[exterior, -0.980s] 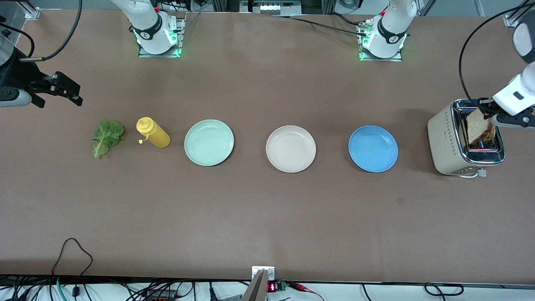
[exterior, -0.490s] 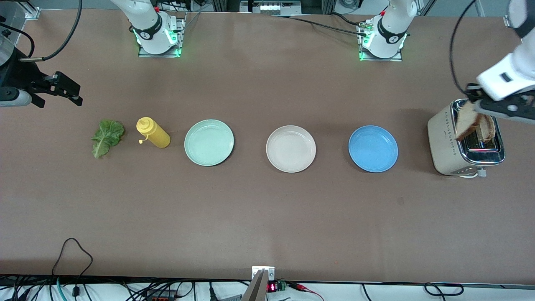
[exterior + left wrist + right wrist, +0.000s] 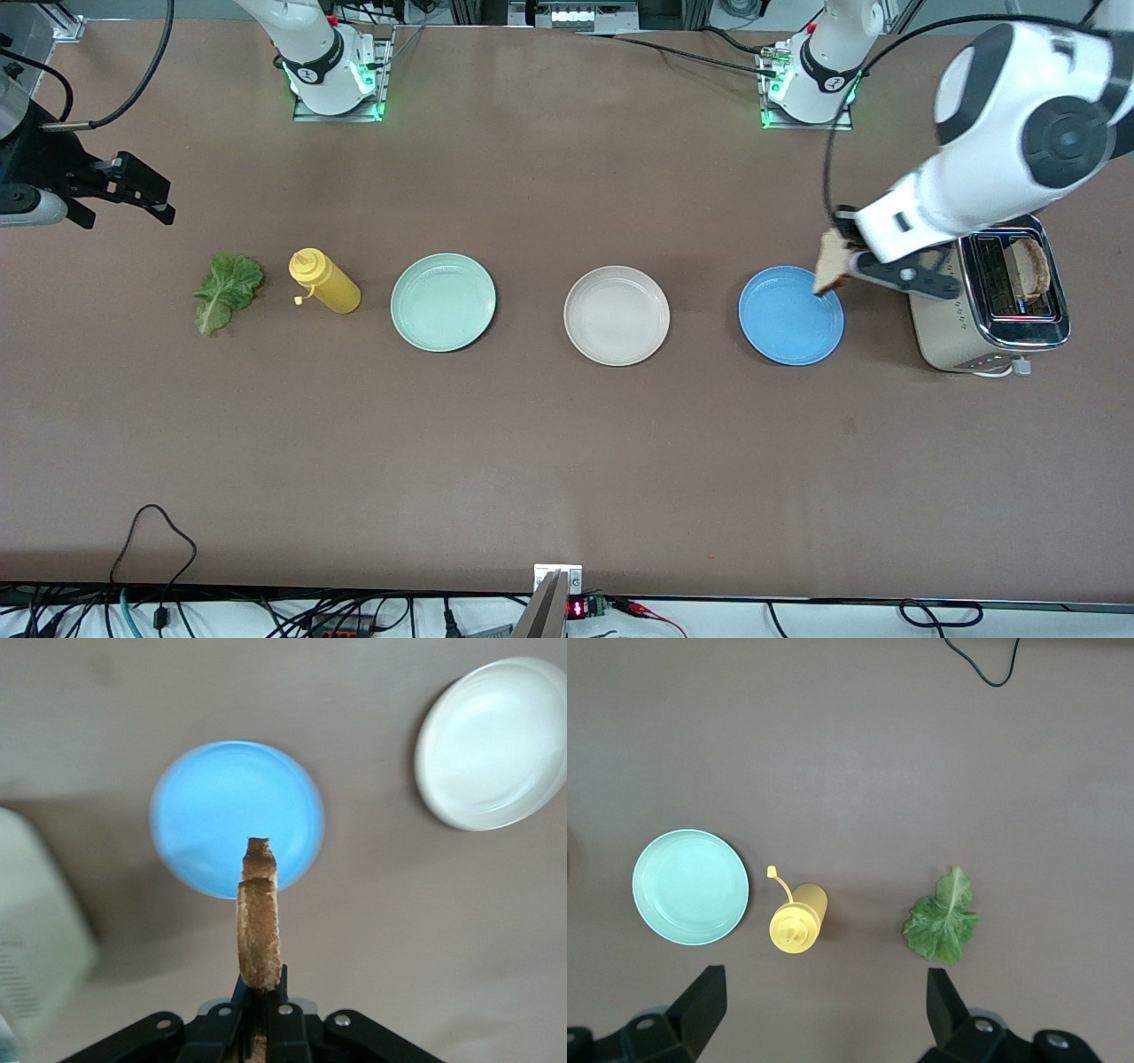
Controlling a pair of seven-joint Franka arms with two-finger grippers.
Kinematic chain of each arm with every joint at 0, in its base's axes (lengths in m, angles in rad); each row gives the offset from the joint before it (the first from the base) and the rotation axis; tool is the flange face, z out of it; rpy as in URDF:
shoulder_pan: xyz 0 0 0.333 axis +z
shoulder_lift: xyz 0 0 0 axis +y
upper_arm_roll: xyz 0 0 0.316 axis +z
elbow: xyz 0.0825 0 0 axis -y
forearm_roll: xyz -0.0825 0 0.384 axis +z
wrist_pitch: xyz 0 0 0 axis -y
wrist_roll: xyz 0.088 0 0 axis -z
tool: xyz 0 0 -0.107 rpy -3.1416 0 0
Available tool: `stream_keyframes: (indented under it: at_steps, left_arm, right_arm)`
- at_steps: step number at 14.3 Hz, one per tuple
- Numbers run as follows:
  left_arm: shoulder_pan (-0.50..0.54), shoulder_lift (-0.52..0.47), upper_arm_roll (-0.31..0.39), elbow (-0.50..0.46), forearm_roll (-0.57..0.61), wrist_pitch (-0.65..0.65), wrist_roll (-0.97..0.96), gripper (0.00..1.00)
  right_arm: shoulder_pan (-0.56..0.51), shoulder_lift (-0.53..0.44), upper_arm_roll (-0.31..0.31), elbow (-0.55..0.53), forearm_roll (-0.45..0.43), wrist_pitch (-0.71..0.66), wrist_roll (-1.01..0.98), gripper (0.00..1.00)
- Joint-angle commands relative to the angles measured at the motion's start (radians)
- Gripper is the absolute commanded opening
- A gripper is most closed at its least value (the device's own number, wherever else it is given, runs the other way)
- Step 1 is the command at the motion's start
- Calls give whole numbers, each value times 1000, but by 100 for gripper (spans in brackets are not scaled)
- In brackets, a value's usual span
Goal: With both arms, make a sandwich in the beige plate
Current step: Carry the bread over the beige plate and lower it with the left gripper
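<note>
My left gripper is shut on a slice of toasted bread, held on edge over the rim of the blue plate on its toaster side. The beige plate lies bare in the middle of the table. A second slice stands in the toaster. The lettuce leaf lies flat toward the right arm's end. My right gripper waits open in the air over the table by the lettuce.
A yellow squeeze bottle stands between the lettuce and a pale mint-green plate. The three plates lie in one row. Cables hang along the table edge nearest the front camera.
The left arm has lifted the bread slice out of the toaster and carried it sideways to the blue plate's rim. The right arm has not moved.
</note>
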Motion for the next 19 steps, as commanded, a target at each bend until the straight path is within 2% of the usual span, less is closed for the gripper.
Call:
stream_keyframes:
  at_steps: [1, 3, 5, 8, 13, 16, 19]
  left_arm:
    - [-14, 49, -40, 53, -175, -17, -157, 1]
    - [-17, 149, -38, 89, -355, -4, -171, 1]
    - [-20, 215, -41, 96, -476, 99, -160, 0]
    - [-65, 258, -46, 85, -535, 251, -62, 0]
    - [-65, 350, -46, 8, -719, 420, 289, 0]
    - [-82, 372, -47, -83, -791, 544, 503, 0]
    - [-89, 408, -46, -125, -964, 598, 695, 0]
  right_arm:
    - [1, -13, 2, -5, -5, 2, -3, 100]
    - [1, -13, 2, -5, -5, 2, -3, 100]
    - [1, -13, 2, -5, -5, 2, -3, 100]
    - [1, -13, 2, -5, -5, 2, -3, 100]
    - [1, -13, 2, -5, -5, 2, -3, 100]
    - [1, -13, 2, -5, -5, 2, -3, 100]
    - [1, -13, 2, -5, -5, 2, -3, 100]
